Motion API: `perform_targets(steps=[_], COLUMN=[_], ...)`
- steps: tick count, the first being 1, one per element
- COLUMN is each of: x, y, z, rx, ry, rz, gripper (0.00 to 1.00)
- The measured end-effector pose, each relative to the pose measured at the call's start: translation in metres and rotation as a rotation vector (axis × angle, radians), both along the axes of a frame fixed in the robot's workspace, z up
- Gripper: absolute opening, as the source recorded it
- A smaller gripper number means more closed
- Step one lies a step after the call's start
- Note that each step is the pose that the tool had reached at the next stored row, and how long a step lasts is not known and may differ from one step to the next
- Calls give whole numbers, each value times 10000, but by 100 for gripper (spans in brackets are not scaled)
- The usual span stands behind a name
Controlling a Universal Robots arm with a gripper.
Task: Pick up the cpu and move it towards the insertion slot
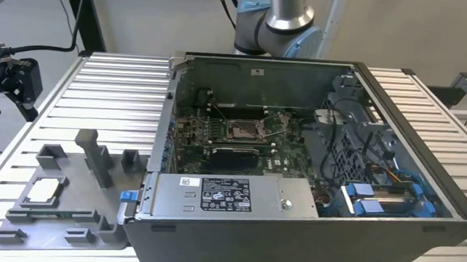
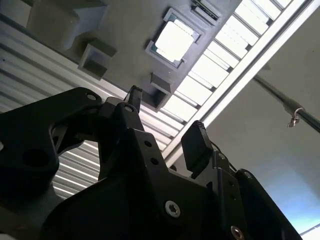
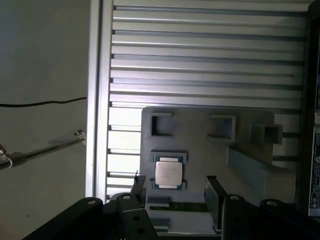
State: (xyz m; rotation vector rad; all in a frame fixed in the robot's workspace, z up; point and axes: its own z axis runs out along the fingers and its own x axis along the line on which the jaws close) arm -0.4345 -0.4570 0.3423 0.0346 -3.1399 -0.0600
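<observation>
Slatted metal surface (image 1: 107,74): one open computer case (image 1: 291,247), one insertion slot (image 1: 244,129) on its green board, one cpu (image 1: 45,189) seated in the grey tray (image 1: 79,204) at the exterior view's left. Second wrist view: pincer (image 2: 165,112) spread wide, empty, clear of the cpu (image 2: 174,41). First wrist view: cpu (image 3: 168,172) lines up with the gap between two fingers (image 3: 211,192), untouched, one long upright tray block (image 3: 255,170) near.

cpu (image 1: 45,188) in tray (image 1: 91,204), on the exterior view's left of case (image 1: 291,244)

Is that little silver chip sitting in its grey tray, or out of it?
In. The cpu lies flat in a square pocket of the grey tray; the claw hangs open, apart from it, holding nothing.
</observation>
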Motion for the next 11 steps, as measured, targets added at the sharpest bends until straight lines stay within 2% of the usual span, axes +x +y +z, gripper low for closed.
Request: perform_targets(steps=[6,7,11], x=[0,0,0], y=[0,0,0], z=[0,0,0], rx=[0,0,0], ry=[0,-1,0], rz=[3,4,7], gripper=[0,100,100])
